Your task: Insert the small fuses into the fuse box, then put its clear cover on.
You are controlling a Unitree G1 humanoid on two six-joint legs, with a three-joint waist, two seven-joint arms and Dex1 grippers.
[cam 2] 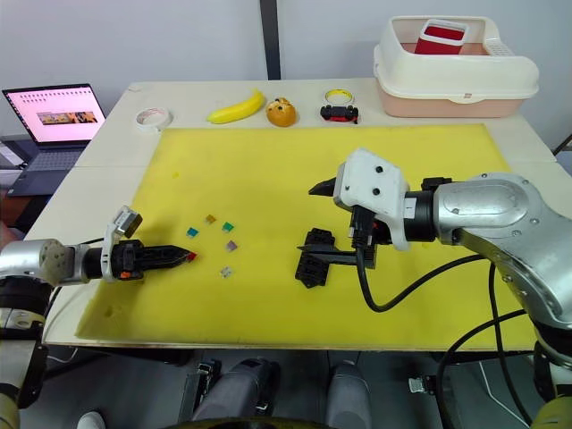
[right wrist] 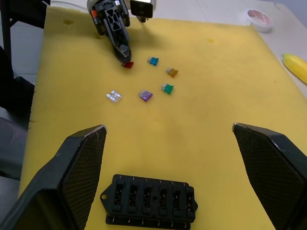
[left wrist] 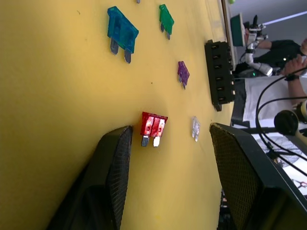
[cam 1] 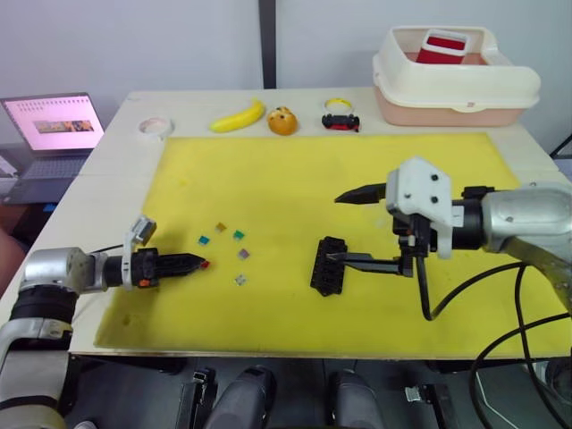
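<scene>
Left claw (left wrist: 163,158) part open, fingers flanking the red fuse (left wrist: 153,126) on the yellow mat (cam 1: 295,179); right claw (right wrist: 172,158) wide open over the fuse box (right wrist: 151,199); other fuses (right wrist: 160,81) scattered between.

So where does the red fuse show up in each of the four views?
Left eye: red fuse at left gripper tip.
Right eye, same spot.
Left wrist: between the open fingers.
Right wrist: far side.
Shared landmark: fuse box.
</scene>
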